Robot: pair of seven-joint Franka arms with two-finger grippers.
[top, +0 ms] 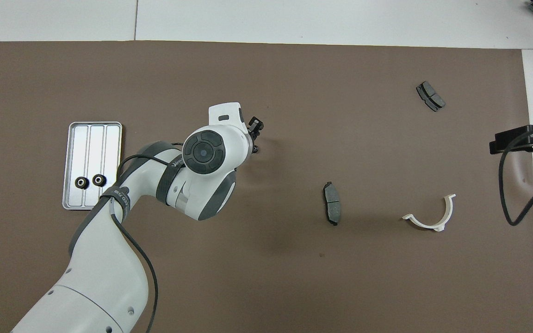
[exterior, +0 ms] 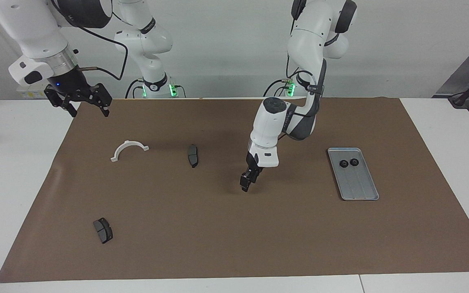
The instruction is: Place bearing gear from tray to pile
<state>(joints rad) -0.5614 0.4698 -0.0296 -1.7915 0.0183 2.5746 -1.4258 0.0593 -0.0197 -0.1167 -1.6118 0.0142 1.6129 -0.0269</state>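
The silver-grey tray [exterior: 360,187] lies on the brown mat toward the left arm's end of the table, also in the overhead view [top: 91,138]. Two black bearing gears [exterior: 349,163] sit side by side in its end nearer the robots, also in the overhead view [top: 90,181]. My left gripper [exterior: 245,185] points down low over the middle of the mat, well away from the tray; the overhead view [top: 255,132] shows it too. No pile of gears shows. My right gripper [exterior: 89,110] is open and empty, raised over the mat's edge at the right arm's end, where it waits.
A dark brake pad [exterior: 193,155] lies mid-mat beside a white half-ring clip [exterior: 129,149]. A second brake pad [exterior: 103,230] lies farther from the robots toward the right arm's end. White table surrounds the mat [exterior: 234,244].
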